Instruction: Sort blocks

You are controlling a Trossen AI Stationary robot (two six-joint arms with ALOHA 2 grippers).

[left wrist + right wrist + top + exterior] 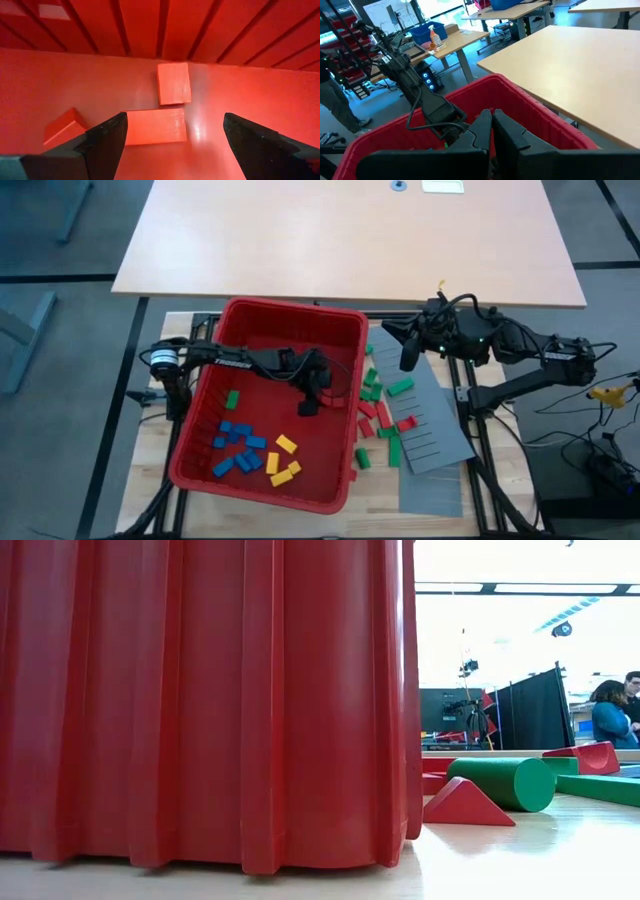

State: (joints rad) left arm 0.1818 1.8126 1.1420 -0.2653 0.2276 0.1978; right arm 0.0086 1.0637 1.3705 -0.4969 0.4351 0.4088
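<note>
The big red bin [290, 308] stands left of centre. On its floor lie blue blocks [238, 445], yellow blocks [282, 460] and one green block [232, 398]. My left gripper [308, 402] reaches into the bin and is open. In its wrist view the left gripper [175, 120] stands above red blocks [155, 126] on the bin floor, touching none. More red and green blocks [380, 410] lie right of the bin, some on a grey slotted panel [435, 420]. My right gripper [408, 358] hovers shut by the bin's far right corner, holding nothing.
A light wooden table [350, 230] lies beyond the work area. A second grey panel [430, 495] lies at the near right. The low view shows the bin's wall [200, 690], a green cylinder [510, 783] and a red wedge [465, 805]. A person [610, 720] sits far behind.
</note>
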